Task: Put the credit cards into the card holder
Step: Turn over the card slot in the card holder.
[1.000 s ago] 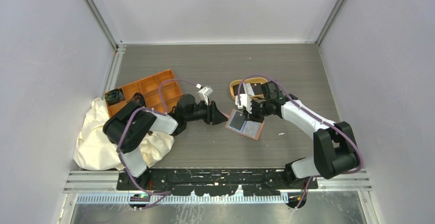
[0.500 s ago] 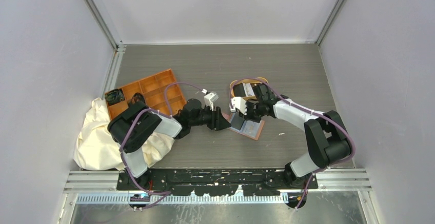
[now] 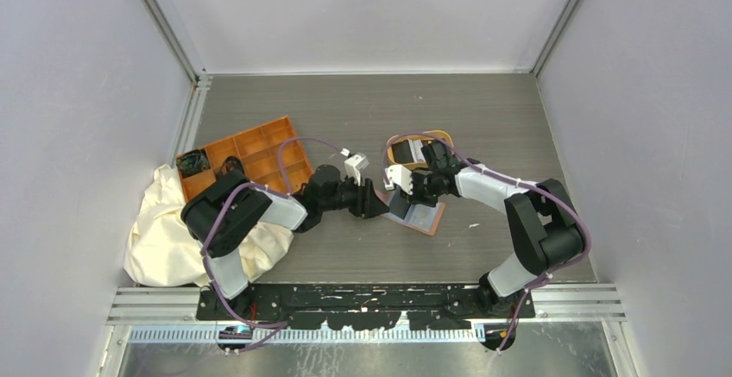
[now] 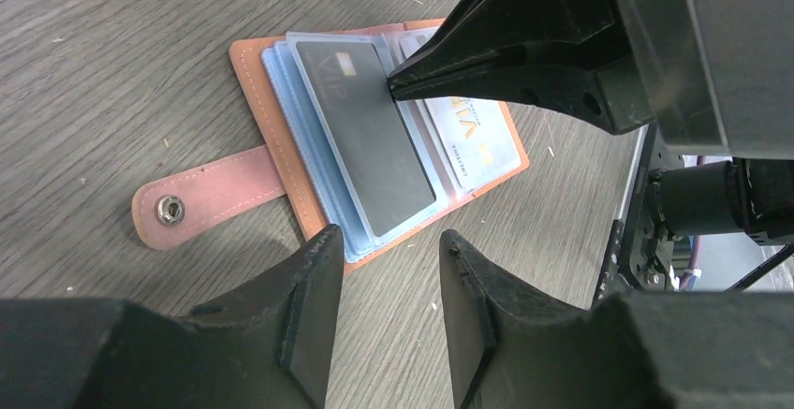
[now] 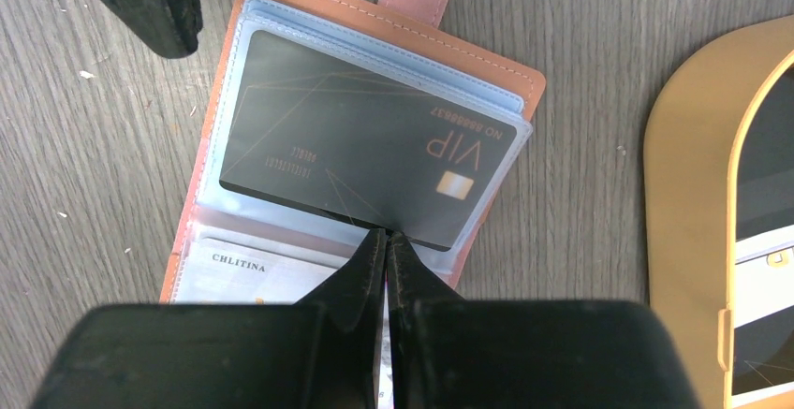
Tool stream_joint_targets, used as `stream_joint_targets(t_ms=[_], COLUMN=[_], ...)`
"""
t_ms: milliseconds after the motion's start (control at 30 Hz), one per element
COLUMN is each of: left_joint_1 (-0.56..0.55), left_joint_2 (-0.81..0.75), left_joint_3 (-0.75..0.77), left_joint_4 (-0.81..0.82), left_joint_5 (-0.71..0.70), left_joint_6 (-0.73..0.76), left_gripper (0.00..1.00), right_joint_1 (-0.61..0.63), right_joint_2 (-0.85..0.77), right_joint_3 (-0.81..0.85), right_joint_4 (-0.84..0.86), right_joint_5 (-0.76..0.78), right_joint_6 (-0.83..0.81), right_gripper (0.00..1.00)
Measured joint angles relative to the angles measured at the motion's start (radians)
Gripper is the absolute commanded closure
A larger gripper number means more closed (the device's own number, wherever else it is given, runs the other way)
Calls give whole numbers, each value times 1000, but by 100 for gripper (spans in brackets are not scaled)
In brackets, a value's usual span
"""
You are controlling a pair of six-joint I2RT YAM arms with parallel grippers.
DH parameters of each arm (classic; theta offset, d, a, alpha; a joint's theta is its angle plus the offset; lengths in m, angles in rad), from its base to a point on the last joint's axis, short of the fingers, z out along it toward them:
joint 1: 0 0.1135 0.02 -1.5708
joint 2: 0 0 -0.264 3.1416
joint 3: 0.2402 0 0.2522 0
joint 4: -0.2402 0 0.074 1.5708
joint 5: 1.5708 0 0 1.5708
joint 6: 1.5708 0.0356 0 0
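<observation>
The card holder [image 3: 420, 216] lies open on the table, snap tab [image 4: 201, 201] stretched flat. A black VIP credit card [image 5: 365, 147] sits in a bluish pocket [image 5: 225, 100], one edge sticking out toward the fold. My right gripper [image 5: 386, 236] is shut, its tips touching that edge; it also shows in the left wrist view [image 4: 398, 81]. A white card [image 5: 253, 273] lies in the other half. My left gripper [image 4: 384, 241] is open and empty, just off the holder's outer edge [image 4: 281, 147], near the tab.
An oval tan-rimmed tray [image 5: 683, 147] right behind the holder holds more cards, a black one [image 5: 763, 166] and a white one [image 5: 763, 325]. An orange compartment tray [image 3: 250, 154] and a cream cloth [image 3: 173, 230] lie to the left.
My left gripper has moved only slightly, still beside the holder. My right gripper has come down over the holder, onto the black card's edge.
</observation>
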State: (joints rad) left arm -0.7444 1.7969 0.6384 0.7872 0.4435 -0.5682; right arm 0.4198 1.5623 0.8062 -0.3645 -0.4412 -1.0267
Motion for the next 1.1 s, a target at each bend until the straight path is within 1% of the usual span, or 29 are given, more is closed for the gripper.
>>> stream_joint_targets(t_ms=[400, 833, 1100], left_joint_1=[-6, -37, -42], left_joint_2=[12, 32, 32], left_joint_3=[55, 122, 132], left_joint_4=[-23, -166, -200], left_joint_5=[13, -6, -9], left_joint_6=[-1, 27, 40], left_gripper=[58, 58, 61], right_joint_1=[0, 0, 0], right_joint_2=[3, 3, 3], right_joint_3=[7, 8, 9], right_joint_4=[-11, -13, -14], right_joint_5=[3, 3, 3], right_joint_6=[-11, -12, -13], right_gripper=[92, 92, 92])
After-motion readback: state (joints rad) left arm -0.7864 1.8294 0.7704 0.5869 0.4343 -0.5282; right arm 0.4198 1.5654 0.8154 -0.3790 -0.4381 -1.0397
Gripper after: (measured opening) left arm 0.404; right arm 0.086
